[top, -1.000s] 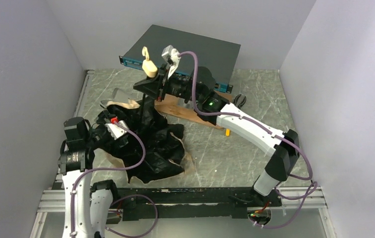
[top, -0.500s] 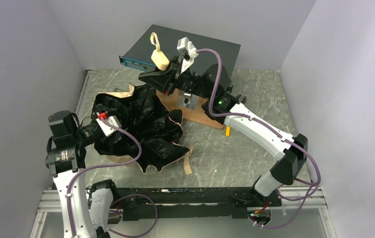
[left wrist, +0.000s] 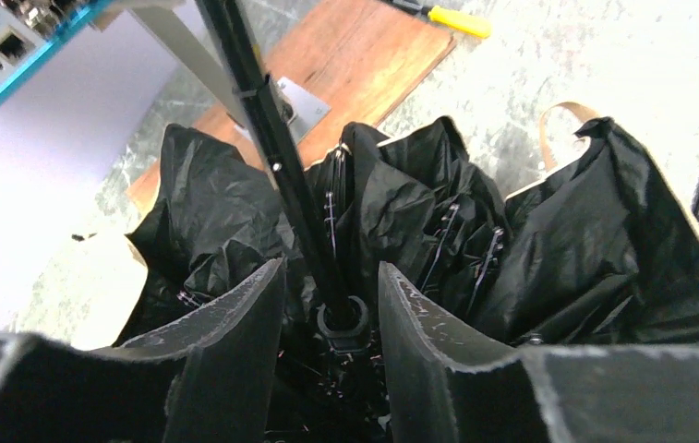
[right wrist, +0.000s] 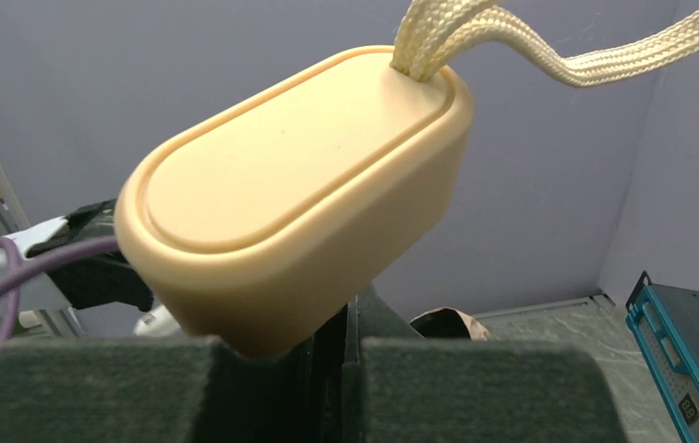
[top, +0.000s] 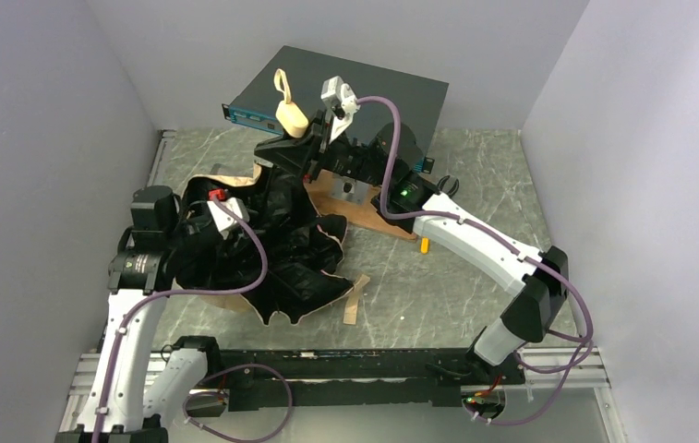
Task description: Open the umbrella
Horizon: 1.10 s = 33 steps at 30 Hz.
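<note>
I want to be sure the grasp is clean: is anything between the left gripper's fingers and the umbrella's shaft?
Nothing visible. The left gripper straddles the shaft at its collar; the black canopy is bunched around them, not between.

One umbrella (top: 271,249), one box (top: 364,92), one wooden board (top: 368,212), one yellow-handled tool (top: 425,245), and two arms: left (top: 128,318), right (top: 484,245).

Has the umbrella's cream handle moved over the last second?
Yes. The umbrella handle has shifted slightly right in the overhead view, farther from the grey box's left front corner.
</note>
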{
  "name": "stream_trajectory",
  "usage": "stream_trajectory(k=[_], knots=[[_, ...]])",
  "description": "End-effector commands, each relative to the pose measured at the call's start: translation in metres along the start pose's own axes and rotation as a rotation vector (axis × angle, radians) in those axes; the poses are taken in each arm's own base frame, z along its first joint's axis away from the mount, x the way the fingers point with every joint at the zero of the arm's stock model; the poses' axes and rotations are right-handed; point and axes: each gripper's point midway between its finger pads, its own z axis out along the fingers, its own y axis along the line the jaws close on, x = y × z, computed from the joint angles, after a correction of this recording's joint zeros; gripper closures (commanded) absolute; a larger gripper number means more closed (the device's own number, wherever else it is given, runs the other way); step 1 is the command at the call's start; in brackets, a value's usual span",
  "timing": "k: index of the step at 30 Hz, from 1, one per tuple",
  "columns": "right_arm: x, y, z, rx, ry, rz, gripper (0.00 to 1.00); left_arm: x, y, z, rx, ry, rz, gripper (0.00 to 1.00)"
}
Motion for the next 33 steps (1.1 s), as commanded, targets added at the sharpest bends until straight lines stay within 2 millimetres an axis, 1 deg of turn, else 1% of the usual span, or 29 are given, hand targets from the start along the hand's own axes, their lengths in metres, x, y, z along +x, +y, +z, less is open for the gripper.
stream_trajectory(k=[1, 3, 7, 9, 14, 18, 25, 28, 30, 32, 33], knots=[[-0.061, 0.022, 0.0, -0.052, -0.158, -0.088, 1.0, 0.016, 0.014, 0.009, -0.058, 0.027, -0.025, 0.58], [-0.068, 0.025, -0.002, -0.055, -0.169, -0.084, 1.0, 0.032, 0.014, 0.012, -0.063, 0.063, -0.028, 0.62], [-0.085, 0.031, -0.005, -0.055, -0.195, -0.092, 1.0, 0.073, 0.008, 0.016, -0.048, 0.157, -0.022, 0.66], [-0.095, 0.033, -0.007, -0.052, -0.212, -0.098, 1.0, 0.089, 0.004, 0.016, -0.037, 0.196, -0.022, 0.68], [-0.118, 0.034, -0.01, -0.042, -0.262, -0.107, 1.0, 0.121, 0.001, 0.018, -0.039, 0.263, -0.026, 0.68], [-0.138, 0.037, -0.011, -0.057, -0.306, -0.107, 1.0, 0.136, 0.004, 0.018, -0.044, 0.293, -0.032, 0.65], [-0.164, 0.043, -0.013, -0.081, -0.365, -0.12, 1.0, 0.158, 0.024, 0.004, -0.111, 0.347, -0.068, 0.65], [-0.17, 0.044, -0.011, -0.093, -0.382, -0.116, 1.0, 0.166, 0.03, -0.002, -0.133, 0.367, -0.082, 0.65], [-0.173, 0.045, -0.01, -0.104, -0.392, -0.116, 1.0, 0.169, 0.03, -0.004, -0.129, 0.375, -0.076, 0.65], [-0.17, 0.043, -0.008, -0.103, -0.387, -0.11, 1.0, 0.167, 0.025, -0.004, -0.106, 0.367, -0.069, 0.65], [-0.166, 0.04, -0.007, -0.098, -0.378, -0.107, 1.0, 0.163, 0.022, -0.003, -0.092, 0.348, -0.06, 0.63]])
